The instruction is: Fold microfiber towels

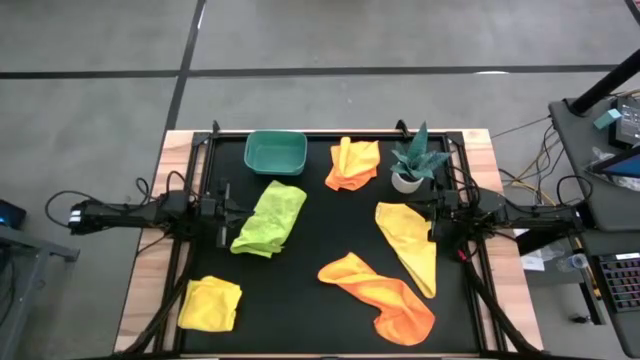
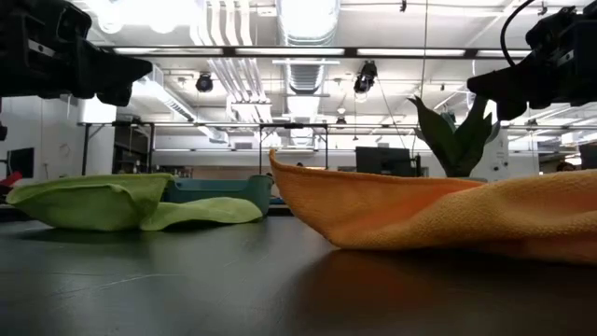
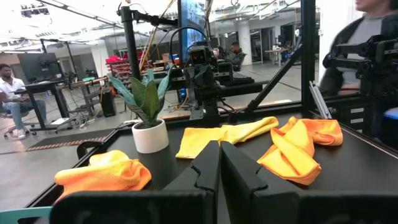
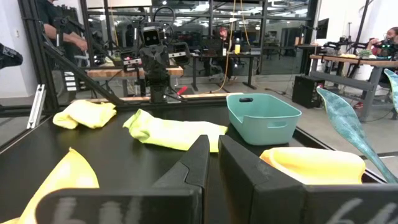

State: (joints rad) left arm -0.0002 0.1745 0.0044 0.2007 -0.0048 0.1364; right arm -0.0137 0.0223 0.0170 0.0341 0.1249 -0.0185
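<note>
Five microfiber towels lie crumpled on the black table top. A lime green towel lies left of centre, and a yellow towel is at the near left corner. An orange towel lies at the far middle. A second yellow towel is at the right, and a second orange towel at the near middle. My left gripper hovers level and shut at the left edge, beside the lime towel. My right gripper hovers level and shut at the right edge, above the yellow towel's far end. Neither holds anything.
A teal bin stands at the far left of centre. A small potted plant stands at the far right, close to my right gripper. A black frame rail borders the table top. People sit at desks in the room beyond the table.
</note>
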